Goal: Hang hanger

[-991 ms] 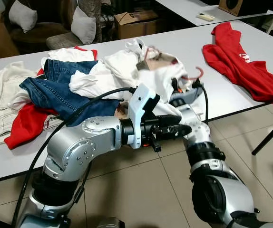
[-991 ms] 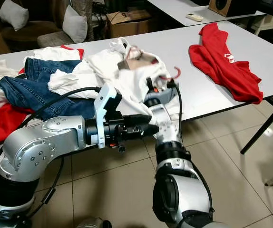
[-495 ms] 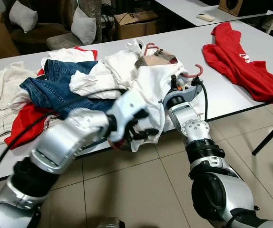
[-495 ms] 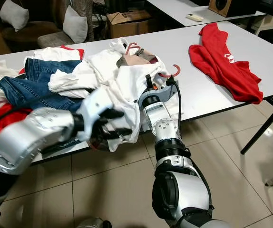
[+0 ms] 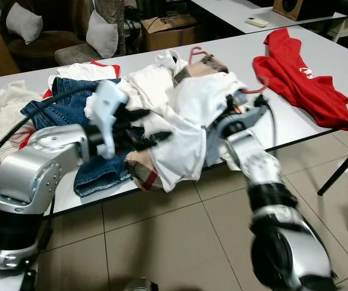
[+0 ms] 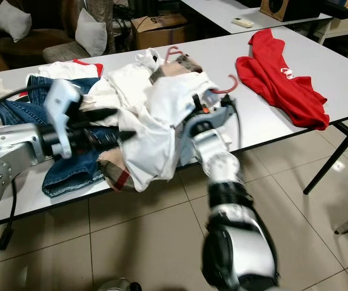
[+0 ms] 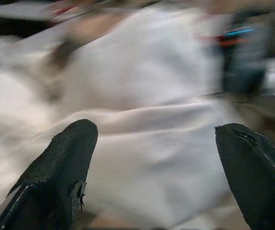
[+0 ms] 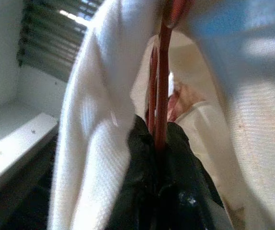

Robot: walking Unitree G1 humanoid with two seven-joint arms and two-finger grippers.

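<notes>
Here the left arm reached in from the near edge of the table (image 5: 319,121), bent at the elbow, its left gripper (image 5: 142,129) level with the heap of clothes and its two fingers spread wide, touching nothing that could be made out. The left wrist view showed what the head views blurred: both fingers (image 7: 56,167) held well apart in front of the white shirt (image 5: 189,130). The right arm stretched forward over the near edge, and the right gripper (image 8: 159,143) sat buried in that shirt's folds. The right wrist view showed its fingers pinched together on the red hanger (image 8: 162,72); from the head, the hanger's hook (image 6: 225,88) seemed to poke out of the shirt near mid-table, just short of the red garment (image 5: 301,76).
</notes>
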